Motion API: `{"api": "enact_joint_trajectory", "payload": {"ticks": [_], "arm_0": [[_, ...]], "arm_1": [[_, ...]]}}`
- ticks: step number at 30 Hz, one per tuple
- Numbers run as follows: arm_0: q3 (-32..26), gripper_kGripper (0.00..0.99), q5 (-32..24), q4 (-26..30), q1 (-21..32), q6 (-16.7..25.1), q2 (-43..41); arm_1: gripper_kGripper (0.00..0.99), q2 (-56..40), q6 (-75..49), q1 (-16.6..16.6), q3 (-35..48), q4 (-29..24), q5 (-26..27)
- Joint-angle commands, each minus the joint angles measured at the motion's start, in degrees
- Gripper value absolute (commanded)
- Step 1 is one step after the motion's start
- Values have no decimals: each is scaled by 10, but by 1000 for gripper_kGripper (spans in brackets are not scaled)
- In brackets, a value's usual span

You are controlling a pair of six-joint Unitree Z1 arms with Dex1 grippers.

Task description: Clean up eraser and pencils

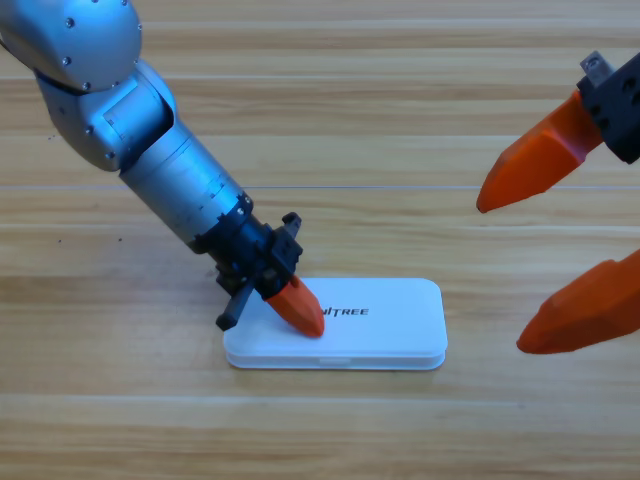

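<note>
The white case (395,325) lies shut in the lower middle of the table, with its lid down. My left gripper (300,312) reaches in from the upper left and rests its orange tip on the lid's left end. My right gripper (500,278) waits at the right edge, large and partly cut off, open with nothing between its fingers. Neither the eraser nor the pencils show anywhere; they are hidden or out of view.
The left arm's grey body (150,140) slants from the top left corner down to the case. Bare wooden table (330,120) surrounds the case on all sides.
</note>
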Motion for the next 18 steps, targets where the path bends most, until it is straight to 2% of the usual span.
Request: {"api": "enact_joint_trajectory", "payload": {"ticks": [1,2,5,6,8,16,18], "arm_0": [[-5,0,8,19,-9,-16,-9],[-14,0,6,31,-9,-15,-18],[-43,746,8,70,1,-15,-46],[-48,854,8,81,7,-17,-57],[-48,974,8,88,21,-19,-86],[-35,990,4,108,50,-20,-146],[-40,990,4,133,50,-20,-156]], "arm_1": [[989,15,1,-12,17,-11,6],[989,16,1,-12,17,-11,5],[989,19,1,-12,17,-11,6],[989,20,1,-12,17,-11,6],[989,20,1,-12,17,-11,6],[989,19,2,-12,17,-11,5],[989,18,2,-12,17,-10,5]]}}
